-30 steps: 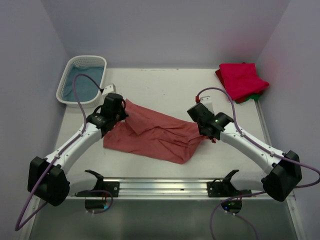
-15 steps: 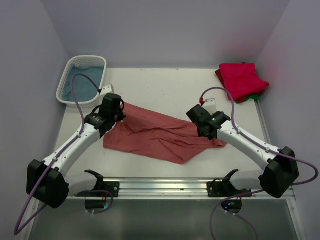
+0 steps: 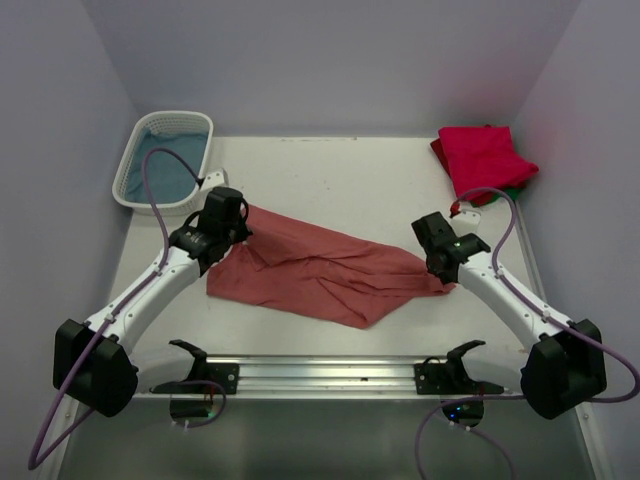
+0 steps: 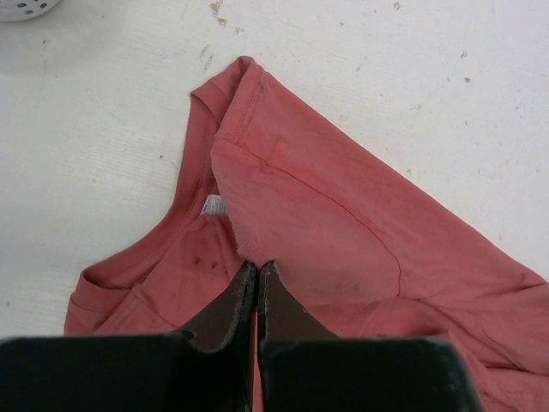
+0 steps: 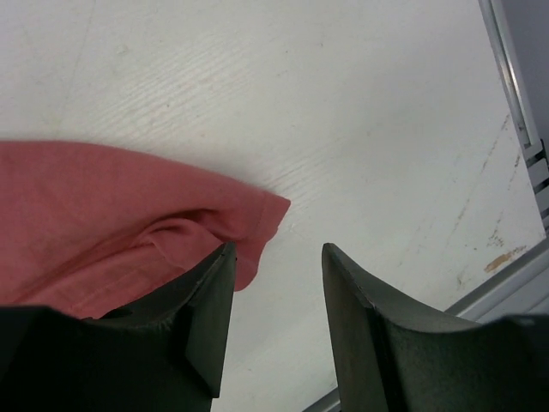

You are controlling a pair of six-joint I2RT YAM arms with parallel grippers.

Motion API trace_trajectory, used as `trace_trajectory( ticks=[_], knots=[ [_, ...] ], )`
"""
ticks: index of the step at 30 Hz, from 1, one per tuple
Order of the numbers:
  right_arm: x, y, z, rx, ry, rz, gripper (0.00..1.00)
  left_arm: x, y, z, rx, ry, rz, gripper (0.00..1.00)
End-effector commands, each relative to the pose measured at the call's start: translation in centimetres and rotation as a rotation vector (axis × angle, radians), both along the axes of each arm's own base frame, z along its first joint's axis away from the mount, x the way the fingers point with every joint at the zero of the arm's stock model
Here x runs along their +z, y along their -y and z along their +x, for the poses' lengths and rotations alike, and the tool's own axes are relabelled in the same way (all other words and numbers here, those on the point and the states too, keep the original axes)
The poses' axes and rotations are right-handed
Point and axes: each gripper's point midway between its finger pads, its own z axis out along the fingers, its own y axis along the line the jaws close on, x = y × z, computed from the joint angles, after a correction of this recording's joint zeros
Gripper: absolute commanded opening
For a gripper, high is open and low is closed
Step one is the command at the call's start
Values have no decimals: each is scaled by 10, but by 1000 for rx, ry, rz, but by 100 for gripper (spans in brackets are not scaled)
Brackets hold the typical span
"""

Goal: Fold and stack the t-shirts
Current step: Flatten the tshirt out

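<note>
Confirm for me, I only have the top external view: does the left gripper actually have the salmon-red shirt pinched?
Observer: Yes. In the left wrist view the left gripper is shut on a raised fold of the salmon-red shirt, just beside the neckline.
Operator: And the right one?
Observer: The right gripper is open. A hem corner lies against one finger, with mostly bare table between the fingers.
Operator: Can you see inside the collar?
Observer: Yes, the white neck label shows inside the open neckline.

No legible text; neck label (image 4: 214, 206) in salmon-red t-shirt (image 4: 343, 232) unreadable.
</note>
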Motion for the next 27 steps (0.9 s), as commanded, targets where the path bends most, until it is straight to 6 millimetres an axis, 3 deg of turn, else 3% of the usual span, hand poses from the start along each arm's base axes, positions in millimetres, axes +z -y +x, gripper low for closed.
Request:
trace_trajectory(
  ticks=[1, 6, 10, 18, 27],
  knots=[
    [3, -8, 14, -38, 83, 70, 48, 8, 0, 4, -8, 32, -11, 0],
    [-9, -45, 18, 109, 67, 254, 45, 4, 1, 3, -12, 29, -15, 0],
    [-16, -62, 15, 178, 18, 325, 40, 0, 2, 3, -16, 20, -14, 0],
    [-38, -60, 0, 231, -141, 285, 38, 2, 4, 5, -16, 28, -23, 0],
    [-36, -47, 4, 202, -160, 202, 38, 4, 5, 6, -18, 33, -27, 0]
  ],
)
